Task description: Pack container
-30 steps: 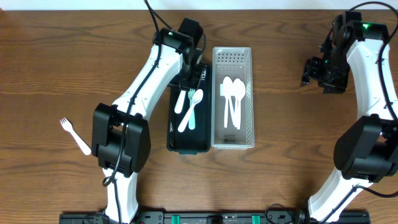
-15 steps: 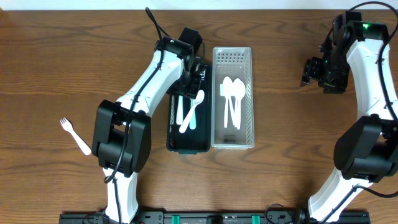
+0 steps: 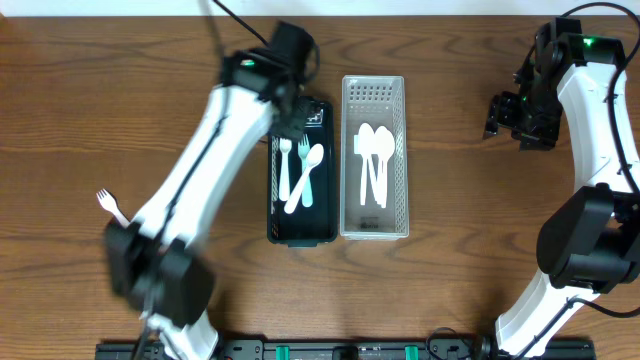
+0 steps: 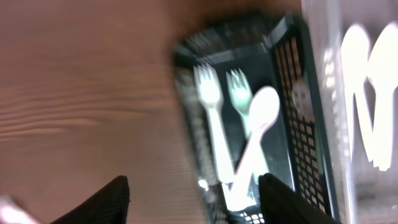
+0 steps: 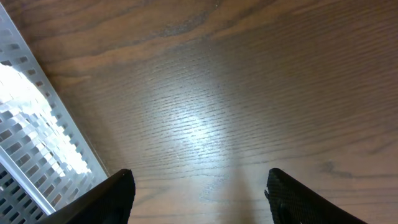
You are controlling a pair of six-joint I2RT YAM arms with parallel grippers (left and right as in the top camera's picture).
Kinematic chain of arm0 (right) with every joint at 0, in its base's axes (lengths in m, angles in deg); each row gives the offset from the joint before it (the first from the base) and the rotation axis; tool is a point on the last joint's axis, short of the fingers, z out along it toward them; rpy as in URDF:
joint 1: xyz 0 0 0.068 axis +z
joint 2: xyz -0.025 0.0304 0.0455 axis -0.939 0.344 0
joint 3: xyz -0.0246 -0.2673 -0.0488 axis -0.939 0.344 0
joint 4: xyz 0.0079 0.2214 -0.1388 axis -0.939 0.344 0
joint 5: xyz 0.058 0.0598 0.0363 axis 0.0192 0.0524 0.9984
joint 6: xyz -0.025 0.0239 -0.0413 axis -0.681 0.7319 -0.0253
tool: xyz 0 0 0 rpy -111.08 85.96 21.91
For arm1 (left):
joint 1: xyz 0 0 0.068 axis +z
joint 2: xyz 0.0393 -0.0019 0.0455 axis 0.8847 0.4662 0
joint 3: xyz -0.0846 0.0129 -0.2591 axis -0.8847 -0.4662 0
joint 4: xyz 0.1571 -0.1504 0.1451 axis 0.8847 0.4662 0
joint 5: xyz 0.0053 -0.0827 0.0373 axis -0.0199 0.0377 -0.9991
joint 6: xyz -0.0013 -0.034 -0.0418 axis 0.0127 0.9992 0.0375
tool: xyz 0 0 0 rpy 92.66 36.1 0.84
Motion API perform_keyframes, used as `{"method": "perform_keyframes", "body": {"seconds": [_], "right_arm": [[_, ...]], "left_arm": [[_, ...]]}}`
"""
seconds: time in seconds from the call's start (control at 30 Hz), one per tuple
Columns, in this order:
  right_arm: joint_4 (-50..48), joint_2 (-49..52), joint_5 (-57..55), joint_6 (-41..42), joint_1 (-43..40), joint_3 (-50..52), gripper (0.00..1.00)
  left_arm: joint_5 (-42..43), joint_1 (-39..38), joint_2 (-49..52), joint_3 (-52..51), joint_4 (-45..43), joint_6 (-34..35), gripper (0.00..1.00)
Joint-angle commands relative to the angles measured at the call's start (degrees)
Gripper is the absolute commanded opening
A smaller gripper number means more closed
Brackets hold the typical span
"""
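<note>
The wooden table (image 3: 80,100) bears a dark bin (image 3: 300,239), a white bin (image 3: 375,233) — and a lone fork (image 3: 120,218).

1. The overhead view is bright and even. The light comes from above, and the table (image 3: 100,80) shows a warm brown without hard shadows.
2. In this view the left arm (image 3: 200,170) is smeared into soft streaks, while the right arm (image 3: 590,110) is sharp.
3. The left wrist view is blurred everywhere. The dark basket (image 4: 292,106) and the forks (image 4: 208,93) have soft, doubled edges.
4. At its right edge the white basket (image 4: 329,93) is overexposed, and the spoons (image 4: 357,50) glow without any detail.
5. The right wrist view is sharp, with clear wood grain. A pale patch of glare lies in the middle of the wood.
6. There the white basket at the left is washed out, and the fingers (image 5: 106,196) at the bottom are dark shapes.
</note>
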Motion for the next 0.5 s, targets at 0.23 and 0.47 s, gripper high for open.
{"method": "perform_keyframes", "body": {"seconds": [0.23,0.47], "right_arm": [[-0.04,0.28,0.42,-0.85,0.11,0.00,0.72],[-0.04,0.28,0.42,-0.85,0.11,0.00,0.72]], "left_arm": [[-9.44,24.09,-10.29,1.49,14.10,13.33,0.64],[-2.38,44.26,-11.52,-4.09,9.27,8.79,0.65]]}}
